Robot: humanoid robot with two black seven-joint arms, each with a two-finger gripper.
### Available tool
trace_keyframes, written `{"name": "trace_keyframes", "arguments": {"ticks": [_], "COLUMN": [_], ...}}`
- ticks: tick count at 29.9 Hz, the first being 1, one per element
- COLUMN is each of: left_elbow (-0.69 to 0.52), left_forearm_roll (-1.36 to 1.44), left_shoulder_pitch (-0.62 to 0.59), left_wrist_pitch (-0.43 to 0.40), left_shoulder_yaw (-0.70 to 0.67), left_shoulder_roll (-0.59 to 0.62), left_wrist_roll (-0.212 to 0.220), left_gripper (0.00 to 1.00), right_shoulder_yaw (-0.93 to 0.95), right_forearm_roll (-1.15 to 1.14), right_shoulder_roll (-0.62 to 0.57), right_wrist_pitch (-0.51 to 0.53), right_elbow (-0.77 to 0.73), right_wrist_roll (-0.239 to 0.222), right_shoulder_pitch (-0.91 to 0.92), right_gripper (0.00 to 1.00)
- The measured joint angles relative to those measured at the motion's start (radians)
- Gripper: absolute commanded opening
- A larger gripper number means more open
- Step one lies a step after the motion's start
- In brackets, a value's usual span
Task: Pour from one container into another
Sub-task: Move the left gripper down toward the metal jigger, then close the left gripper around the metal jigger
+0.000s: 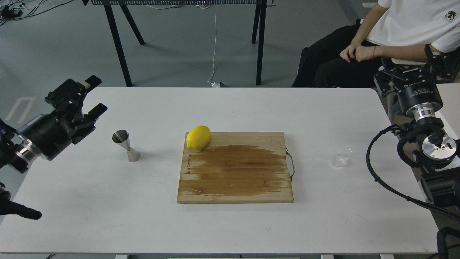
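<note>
The tiny clear glass cup [340, 157] stands on the white table [230, 108] to the right of the board, nearly see-through. On the left side stands the steel jigger [126, 145], upright. My left gripper [94, 95] hovers open to the left of the jigger and a little behind it, its fingers pointing right, apart from the jigger. At the table's far right edge my right gripper [412, 70] is open too, its fingers pointing away from me, well behind the glass cup and to its right. Neither gripper holds anything.
A wooden cutting board [235, 172] with a wet patch lies mid-table, a yellow lemon [198, 137] on its back left corner. A seated person [406, 32] is close behind my right gripper. Black stand legs [118, 46] rise beyond the table.
</note>
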Motion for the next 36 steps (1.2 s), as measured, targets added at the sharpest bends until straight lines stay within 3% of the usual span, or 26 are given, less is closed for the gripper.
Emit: {"name": "trace_keyframes", "arguments": {"ticks": [4,11,16,20,26,36], "left_elbow": [-0.002,0.105,0.382,0.613,0.871,0.998], "left_forearm_roll": [0.302,0.757,1.045,1.093,1.097,1.097], "left_shoulder_pitch": [0.100,0.133,0.010,-0.111,-0.254,-0.361], "left_wrist_pitch": [0.120,0.402,0.586,0.690,0.730,0.731], "left_shoulder_yaw": [0.013,0.126,0.270,0.377,0.471,0.477], "left_shoulder_roll": [-0.008,-0.071,-0.184,-0.261,-0.362,-0.448], "left_wrist_roll": [-0.057,-0.072,-0.071,-0.065,-0.060,-0.061], "left_gripper": [0.98,0.98,0.93,0.90,0.89,0.83], "right_shoulder_yaw": [0.000,-0.002,-0.002,-0.001,0.000,-0.001], "right_forearm_roll": [0.000,0.000,-0.001,-0.001,-0.002,-0.002], "right_shoulder_roll": [0.000,0.003,0.003,0.000,0.000,0.000], "right_wrist_pitch": [0.000,0.000,0.000,0.000,0.000,0.000], "right_elbow": [0.004,0.008,0.008,0.006,0.006,0.003], "right_wrist_roll": [0.002,0.003,0.004,0.004,0.004,0.004], "right_shoulder_pitch": [-0.008,-0.038,-0.051,-0.060,-0.060,-0.061], "right_gripper": [1.00,1.00,1.00,1.00,1.00,1.00]}}
